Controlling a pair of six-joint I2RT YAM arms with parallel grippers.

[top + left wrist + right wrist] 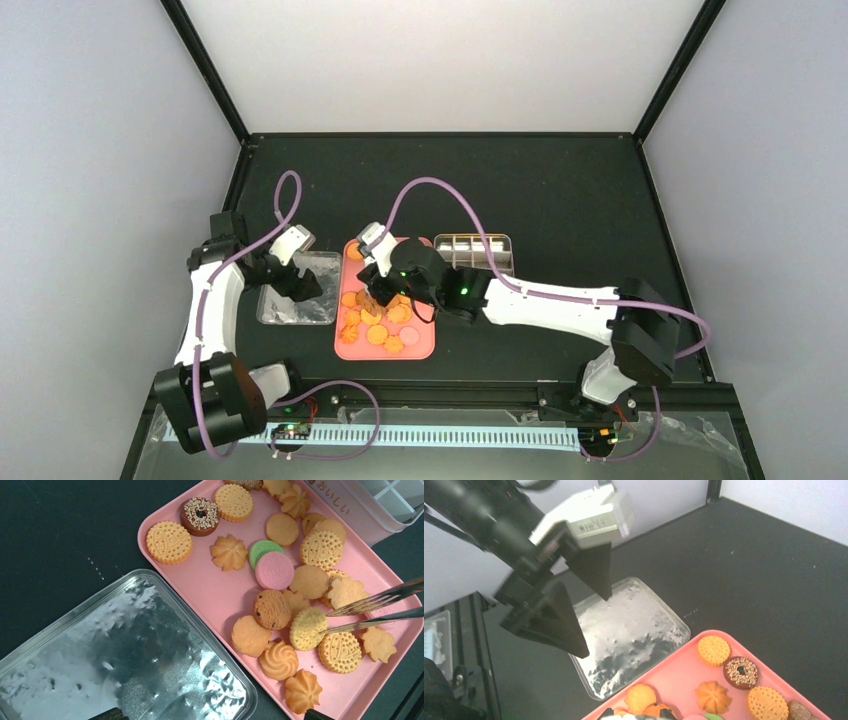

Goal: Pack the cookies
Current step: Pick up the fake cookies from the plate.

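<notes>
Right end effector (372, 292), grip unclear, hung over orange-golden cookies (282, 529) on pink rectangular tray (210, 595); left end effector (595, 625) gaped empty, further left

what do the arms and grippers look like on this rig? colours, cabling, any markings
Both the left arm and right arm have white links between black joint housings. A purple cable loops off each wrist. A green light glows on the right arm's wrist. The left gripper has two black, pointed wedge fingers under a white block with a small printed label.
</notes>
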